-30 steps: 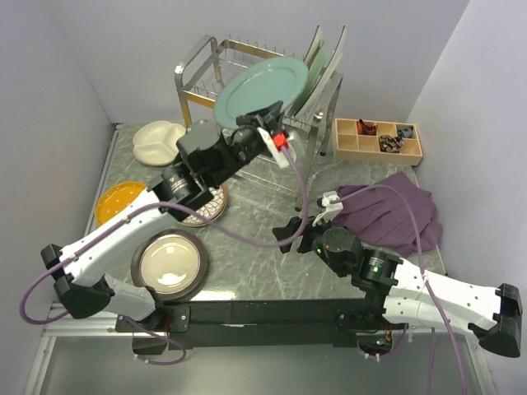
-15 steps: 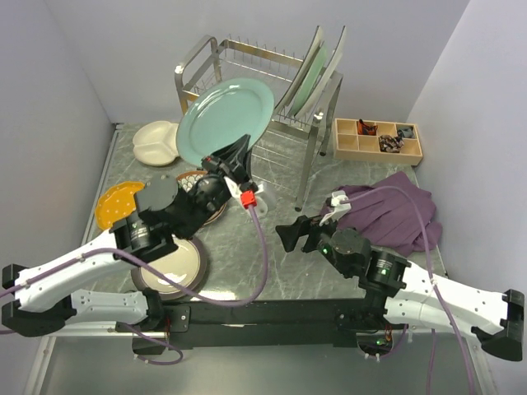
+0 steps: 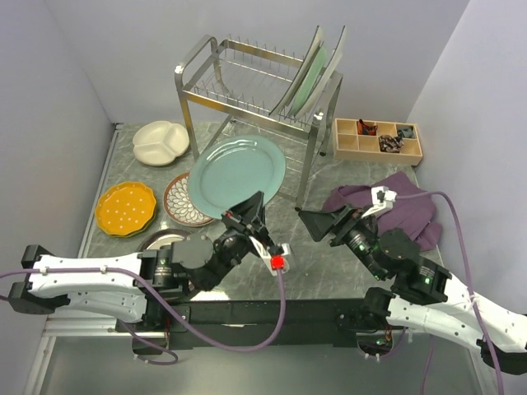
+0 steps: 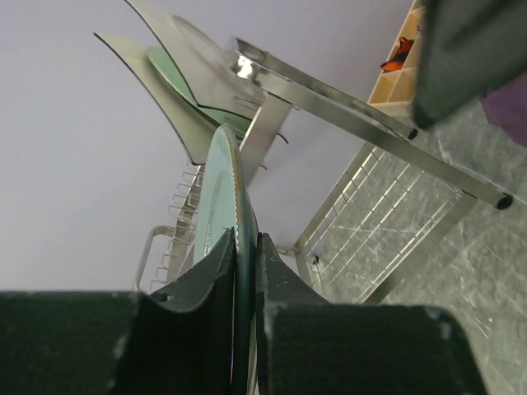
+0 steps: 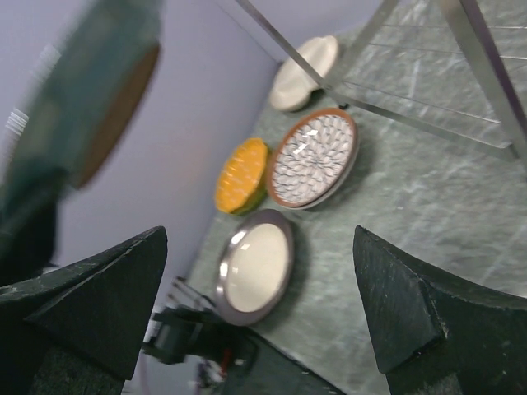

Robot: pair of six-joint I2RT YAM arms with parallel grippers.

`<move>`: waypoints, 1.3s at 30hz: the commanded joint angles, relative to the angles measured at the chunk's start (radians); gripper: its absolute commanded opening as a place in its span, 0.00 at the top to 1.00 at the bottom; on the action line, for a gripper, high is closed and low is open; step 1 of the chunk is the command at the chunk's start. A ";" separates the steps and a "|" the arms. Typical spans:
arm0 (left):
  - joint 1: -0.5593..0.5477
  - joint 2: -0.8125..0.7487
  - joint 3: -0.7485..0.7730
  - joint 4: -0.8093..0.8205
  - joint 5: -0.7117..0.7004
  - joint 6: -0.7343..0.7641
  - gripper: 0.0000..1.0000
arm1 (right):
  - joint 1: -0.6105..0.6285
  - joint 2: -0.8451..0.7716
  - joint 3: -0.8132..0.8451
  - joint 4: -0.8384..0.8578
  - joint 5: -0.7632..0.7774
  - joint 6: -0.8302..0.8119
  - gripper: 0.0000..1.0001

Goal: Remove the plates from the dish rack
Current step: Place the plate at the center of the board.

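My left gripper [image 3: 251, 212] is shut on the near rim of a grey-blue plate [image 3: 237, 175], held tilted above the table in front of the dish rack [image 3: 247, 90]. In the left wrist view the plate's edge [image 4: 231, 185] runs between the fingers [image 4: 272, 263]. A few plates [image 3: 313, 72] still lean in the rack's right end. On the table lie a cream divided plate [image 3: 160, 141], an orange dotted plate [image 3: 125, 208], a brown petal plate [image 3: 179, 204] and a dark-rimmed cream plate [image 5: 255, 265]. My right gripper [image 3: 325, 222] hangs open, holding nothing, right of the held plate.
A wooden compartment tray [image 3: 377, 138] sits at the back right, and a purple cloth [image 3: 405, 207] lies in front of it. The rack's chrome legs [image 3: 308, 169] stand between the two arms. Grey walls close in on the left, back and right.
The left arm has drawn back from the rack toward the near edge, bringing the grey-blue plate down and forward. The right gripper has shifted right and a little farther back, still open.
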 commanded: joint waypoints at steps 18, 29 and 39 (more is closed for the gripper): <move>-0.200 0.006 -0.269 0.368 -0.194 0.061 0.99 | -0.022 0.050 0.126 0.013 -0.060 0.153 0.01; -0.289 0.104 -0.370 0.602 -0.251 0.116 0.99 | -0.221 0.147 0.085 0.017 -0.375 0.176 0.01; -0.301 0.172 -0.418 0.704 -0.242 0.172 0.99 | -0.263 0.248 -0.016 0.160 -0.579 0.193 0.11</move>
